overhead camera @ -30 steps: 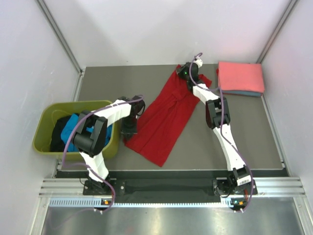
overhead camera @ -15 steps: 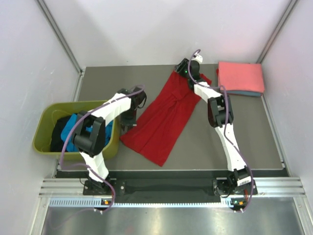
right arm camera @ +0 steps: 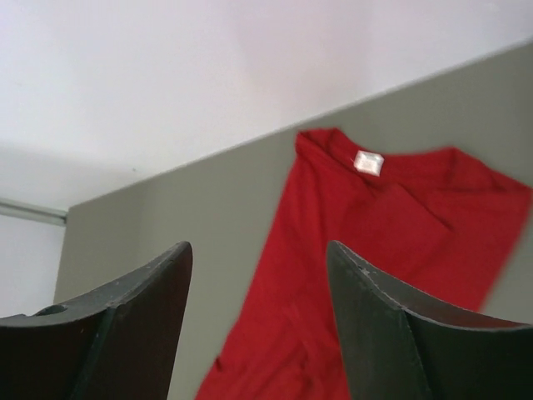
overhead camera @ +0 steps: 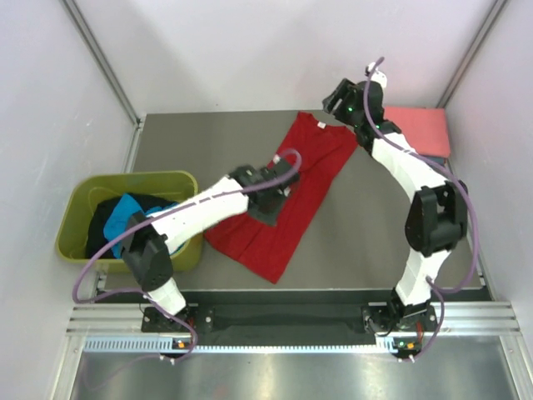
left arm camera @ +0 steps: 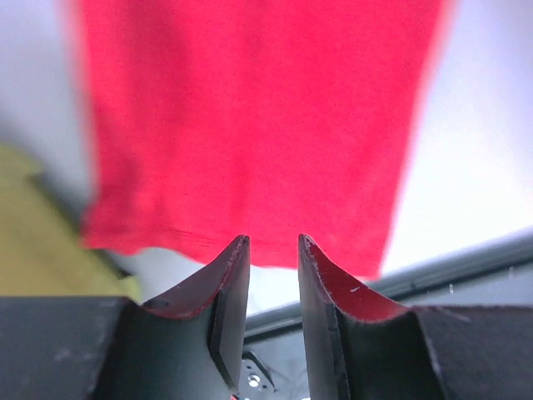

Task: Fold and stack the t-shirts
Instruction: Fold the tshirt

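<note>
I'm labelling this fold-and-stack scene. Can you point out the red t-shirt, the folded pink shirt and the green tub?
red t-shirt [overhead camera: 315, 165], top external view, upper body panel
folded pink shirt [overhead camera: 425, 129], top external view, its flat top face
green tub [overhead camera: 133, 176], top external view, its far rim

A robot lab cell: white panel walls [overhead camera: 275, 50], aluminium rail [overhead camera: 291, 321], grey table [overhead camera: 191, 142].

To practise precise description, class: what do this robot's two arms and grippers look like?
Left arm and right arm: white link shells, black joints, a purplish cable looping loosely along each. Left gripper and right gripper: two black wedge-shaped fingers each, tapering to the tips.
</note>
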Robot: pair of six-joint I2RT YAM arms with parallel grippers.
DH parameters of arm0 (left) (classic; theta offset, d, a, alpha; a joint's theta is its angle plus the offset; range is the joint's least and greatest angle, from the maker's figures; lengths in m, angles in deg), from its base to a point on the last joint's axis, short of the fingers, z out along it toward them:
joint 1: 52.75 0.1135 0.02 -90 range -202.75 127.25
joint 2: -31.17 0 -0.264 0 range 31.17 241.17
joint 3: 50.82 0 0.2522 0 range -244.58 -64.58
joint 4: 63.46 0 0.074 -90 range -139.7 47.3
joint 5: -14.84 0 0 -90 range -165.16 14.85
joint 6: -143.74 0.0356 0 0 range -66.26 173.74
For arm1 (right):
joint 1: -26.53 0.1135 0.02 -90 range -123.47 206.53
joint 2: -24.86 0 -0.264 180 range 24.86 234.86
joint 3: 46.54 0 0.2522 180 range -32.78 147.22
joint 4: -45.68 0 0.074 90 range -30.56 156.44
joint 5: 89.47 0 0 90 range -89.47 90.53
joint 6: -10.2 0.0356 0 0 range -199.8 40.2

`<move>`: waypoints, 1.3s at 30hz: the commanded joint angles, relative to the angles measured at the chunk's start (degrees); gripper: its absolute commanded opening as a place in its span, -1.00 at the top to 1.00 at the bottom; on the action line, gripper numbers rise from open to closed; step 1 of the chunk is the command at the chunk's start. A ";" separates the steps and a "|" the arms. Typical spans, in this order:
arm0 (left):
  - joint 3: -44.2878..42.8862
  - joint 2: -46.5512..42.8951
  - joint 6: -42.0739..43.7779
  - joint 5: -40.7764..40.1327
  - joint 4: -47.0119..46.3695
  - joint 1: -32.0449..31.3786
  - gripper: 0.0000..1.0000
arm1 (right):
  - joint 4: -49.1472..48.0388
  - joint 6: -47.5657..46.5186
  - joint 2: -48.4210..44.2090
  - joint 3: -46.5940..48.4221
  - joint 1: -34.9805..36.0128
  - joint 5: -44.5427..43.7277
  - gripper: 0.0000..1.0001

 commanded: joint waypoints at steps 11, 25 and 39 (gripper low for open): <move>9.63 11.08 -7.14 -3.06 -5.97 -22.55 0.27 | 6.40 2.28 -4.63 -14.32 -7.72 2.64 -0.20; 14.37 15.22 -10.05 -1.58 -8.26 -23.61 0.22 | 0.86 4.57 9.88 -8.61 -8.96 2.03 -0.08; 14.11 18.38 -11.20 0.53 -8.26 -23.96 1.00 | -0.90 7.38 15.85 -7.29 -9.75 -3.42 0.18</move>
